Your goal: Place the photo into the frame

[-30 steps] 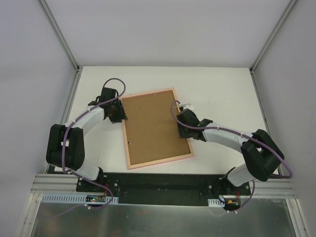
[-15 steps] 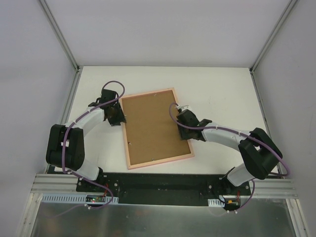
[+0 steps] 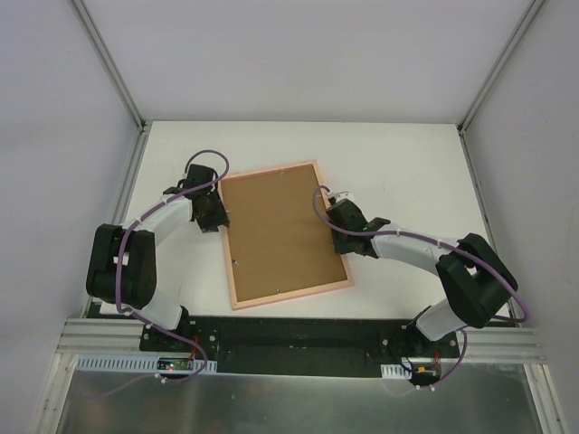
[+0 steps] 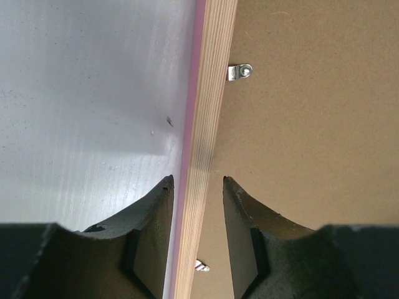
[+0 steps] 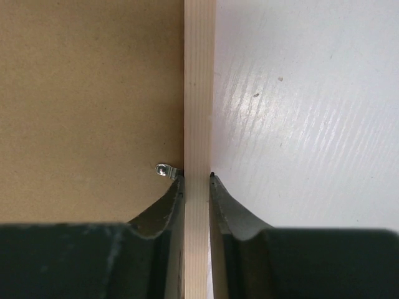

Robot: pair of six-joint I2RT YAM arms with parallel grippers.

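Note:
The frame (image 3: pixel 269 170) lies face down on the white table, its salmon-pink border around the brown backing board (image 3: pixel 279 231). The photo is not visible in any view. My left gripper (image 3: pixel 220 215) straddles the frame's left rail (image 4: pixel 206 124). In the left wrist view (image 4: pixel 198 182) its jaws stand apart with a gap on each side of the rail. My right gripper (image 3: pixel 333 217) is at the frame's right rail (image 5: pixel 199 93). In the right wrist view (image 5: pixel 198 177) its jaws press on both sides of the rail.
Small metal retaining clips (image 4: pixel 239 72) (image 5: pixel 164 169) sit on the backing board along the rails. White table (image 3: pixel 407 172) spreads to the right and back, with enclosure walls around it. The arm bases stand at the near edge.
The frame has shifted slightly to the left with the right gripper on it. The left gripper has moved a little nearer along the left rail.

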